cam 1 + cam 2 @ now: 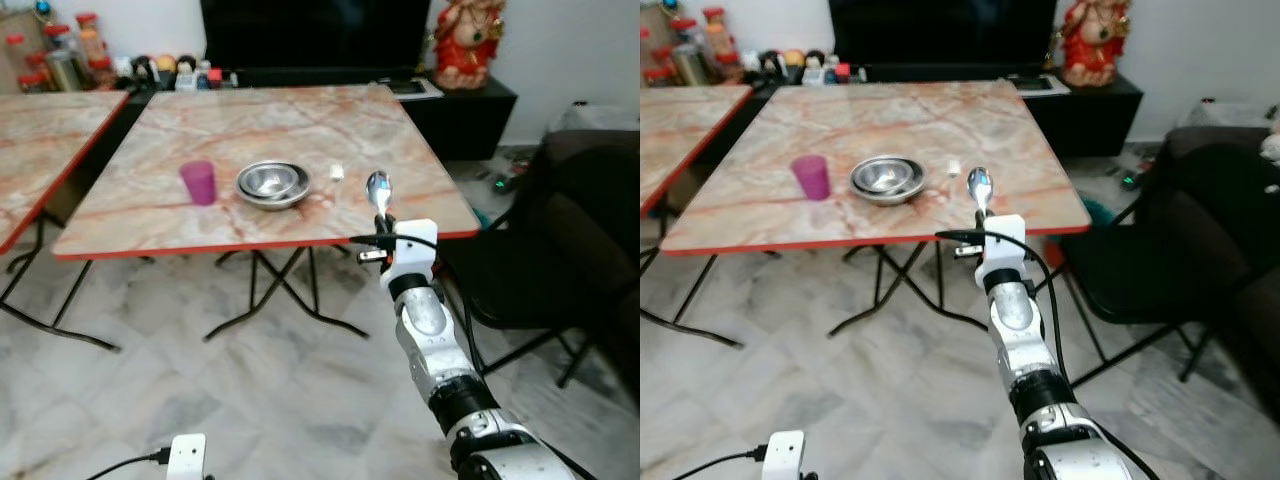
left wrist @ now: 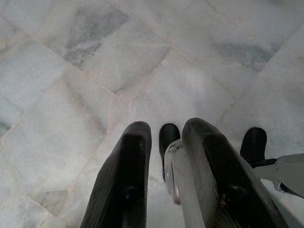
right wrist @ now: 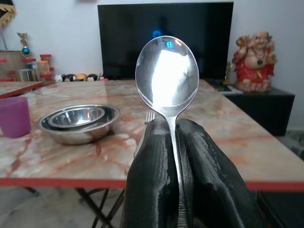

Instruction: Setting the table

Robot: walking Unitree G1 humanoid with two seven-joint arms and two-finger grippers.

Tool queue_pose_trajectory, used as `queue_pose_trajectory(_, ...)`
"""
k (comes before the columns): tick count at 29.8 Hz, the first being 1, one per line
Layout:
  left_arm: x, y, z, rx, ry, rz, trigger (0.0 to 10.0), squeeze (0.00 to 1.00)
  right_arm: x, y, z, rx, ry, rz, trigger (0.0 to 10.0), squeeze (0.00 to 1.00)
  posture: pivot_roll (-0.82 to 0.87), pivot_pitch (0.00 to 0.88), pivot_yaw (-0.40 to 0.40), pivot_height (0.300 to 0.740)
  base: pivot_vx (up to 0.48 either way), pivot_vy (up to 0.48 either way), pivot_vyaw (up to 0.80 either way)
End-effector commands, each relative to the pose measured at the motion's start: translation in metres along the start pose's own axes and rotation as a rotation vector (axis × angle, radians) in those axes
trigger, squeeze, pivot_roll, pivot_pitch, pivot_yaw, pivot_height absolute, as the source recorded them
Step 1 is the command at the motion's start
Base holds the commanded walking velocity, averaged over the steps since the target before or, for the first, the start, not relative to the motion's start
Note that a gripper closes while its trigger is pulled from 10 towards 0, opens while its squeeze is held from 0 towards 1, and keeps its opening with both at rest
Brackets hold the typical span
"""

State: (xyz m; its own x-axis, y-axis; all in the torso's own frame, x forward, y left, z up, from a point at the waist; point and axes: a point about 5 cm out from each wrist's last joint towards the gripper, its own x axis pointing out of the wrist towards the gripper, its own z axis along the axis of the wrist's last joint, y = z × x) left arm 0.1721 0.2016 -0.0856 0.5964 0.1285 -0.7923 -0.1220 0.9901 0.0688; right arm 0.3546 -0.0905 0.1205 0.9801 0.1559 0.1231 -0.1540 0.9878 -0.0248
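Note:
A metal spoon point(image 3: 166, 78) stands bowl-up between the black fingers point(image 3: 154, 161) of my right gripper point(image 1: 384, 222), which is shut on its handle. The gripper hovers at the front right edge of the marble-patterned table point(image 1: 260, 125), with the spoon bowl point(image 1: 378, 185) just over the tabletop. On the table sit nested steel bowls point(image 1: 272, 183), a purple cup point(image 1: 199, 182) to their left, and a metal fork to their right. My left gripper point(image 2: 164, 166) hangs low over the floor, its fingers a narrow gap apart with nothing between them.
A second table point(image 1: 35, 140) stands to the left. A dark chair point(image 1: 560, 250) sits to the right of the table. Behind are a black TV point(image 1: 315, 35), a low cabinet with a red figurine point(image 1: 467, 42), and jars point(image 1: 70, 50). Pale marble floor point(image 1: 200, 390) lies in front.

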Motion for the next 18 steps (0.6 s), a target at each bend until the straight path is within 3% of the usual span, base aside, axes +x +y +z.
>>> queue_pose_trajectory(1,0.0002,0.0083,0.0019,-0.008,-0.002,0.023,10.0,0.0,0.0024,0.003,0.0061,0.004,-0.02,0.008,10.0,0.0,-0.01,0.0,-0.01,0.74,0.0,0.0,0.0)
queue_pose_trajectory(8,0.0006,0.0093,0.0039,-0.019,-0.007,0.027,10.0,0.0,0.0012,0.0035,0.005,0.005,-0.017,0.009,10.0,0.0,-0.01,0.0,-0.012,0.74,0.0,0.0,0.0)
queue_pose_trajectory(18,0.0003,0.0099,0.0037,-0.005,-0.012,0.027,10.0,0.0,-0.0004,0.0056,0.0039,0.01,-0.015,0.011,10.0,0.0,-0.02,0.0,-0.003,0.74,0.29,0.0,0.0)
